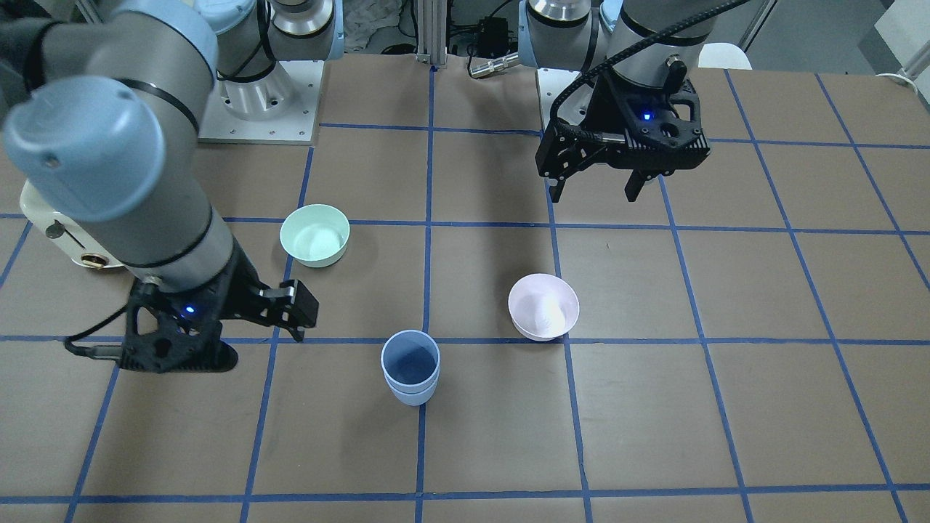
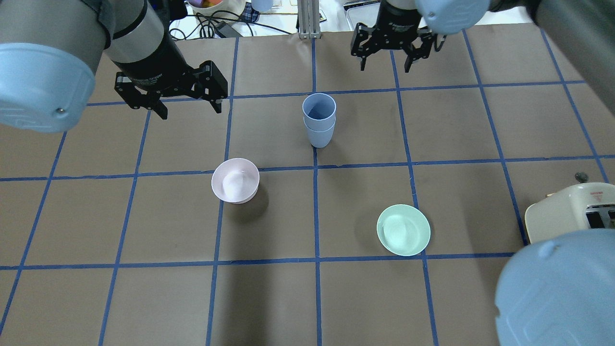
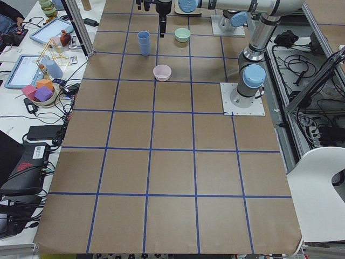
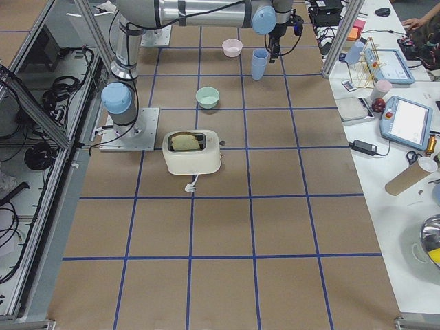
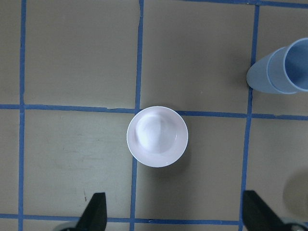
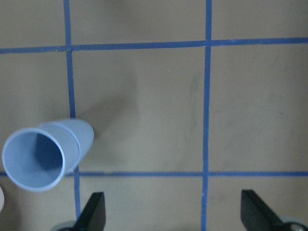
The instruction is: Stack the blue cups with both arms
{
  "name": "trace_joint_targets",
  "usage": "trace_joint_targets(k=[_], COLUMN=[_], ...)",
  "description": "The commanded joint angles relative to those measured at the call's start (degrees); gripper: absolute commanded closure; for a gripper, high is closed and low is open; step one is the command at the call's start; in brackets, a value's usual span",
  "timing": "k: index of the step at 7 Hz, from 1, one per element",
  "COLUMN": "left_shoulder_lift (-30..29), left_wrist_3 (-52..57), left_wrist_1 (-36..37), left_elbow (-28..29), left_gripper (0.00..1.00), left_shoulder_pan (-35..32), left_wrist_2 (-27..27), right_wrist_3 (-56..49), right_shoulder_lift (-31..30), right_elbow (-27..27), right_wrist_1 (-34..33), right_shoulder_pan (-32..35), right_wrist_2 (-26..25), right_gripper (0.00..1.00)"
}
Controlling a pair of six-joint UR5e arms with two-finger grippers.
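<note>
Stacked blue cups [image 1: 410, 374], left gripper [image 2: 190, 111] and right gripper [image 2: 385, 67] splayed empty, well clear

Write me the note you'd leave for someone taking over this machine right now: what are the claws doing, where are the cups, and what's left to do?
Left claw: open, empty, hovering off to the robot's left of the stack.
Right claw: open, empty, hovering off to the robot's right of the stack.
Blue cups: one nested inside the other, upright on the table, touched by neither claw.
Pink bowl and mint bowl: standing apart from the stack.
Done: the stacking itself looks complete.
Left: probably only bringing the arms back.
</note>
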Motion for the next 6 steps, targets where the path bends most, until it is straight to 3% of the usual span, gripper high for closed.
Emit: trace_joint_targets(k=[1,6], left_shoulder_lift=[0.0,0.0], left_wrist_3=[0.0,0.0], left_wrist_1=[0.0,0.0], left_elbow=[0.0,0.0], left_gripper=[0.0,0.0], left_shoulder_pan=[0.0,0.0], left_wrist_2=[0.0,0.0], right_wrist_3=[-10.0,-10.1], right_shoulder_lift=[-12.5,-13.7], right_elbow=[6.4,7.9], right_wrist_1=[7.6,5.6], right_shoulder_pan=[-2.9,-5.2], right_wrist_2=[-0.2,-0.2], right_gripper=[0.02,0.0])
